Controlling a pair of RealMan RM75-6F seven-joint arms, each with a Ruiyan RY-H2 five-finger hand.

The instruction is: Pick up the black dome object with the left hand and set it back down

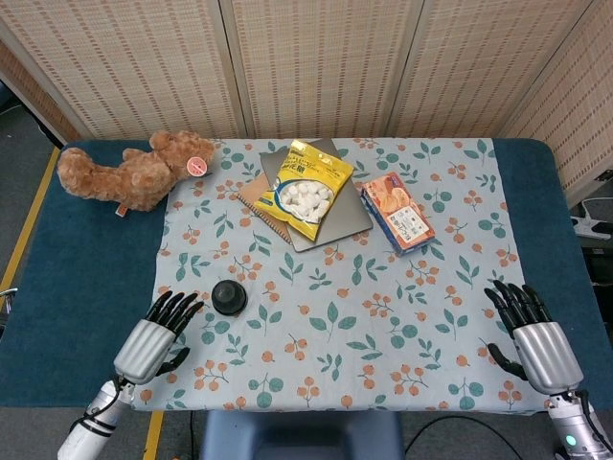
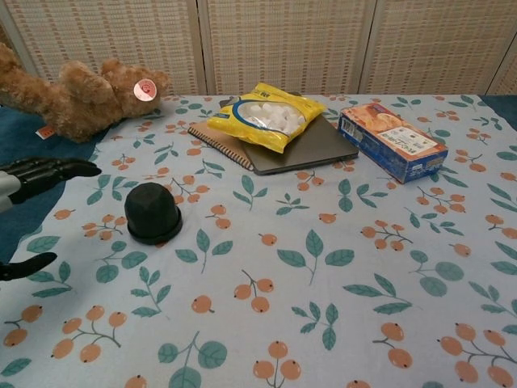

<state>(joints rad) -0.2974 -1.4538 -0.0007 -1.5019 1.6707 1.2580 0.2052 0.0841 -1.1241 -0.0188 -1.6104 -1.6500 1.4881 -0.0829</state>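
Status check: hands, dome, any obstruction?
Left hand open, beside black dome, not touching. Right hand open, idle. Dome on cloth, path clear.

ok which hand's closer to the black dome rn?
Left. The left hand is open just beside the black dome, fingers extended toward it but not touching. The right hand is open at the right edge of the table, well away from it.
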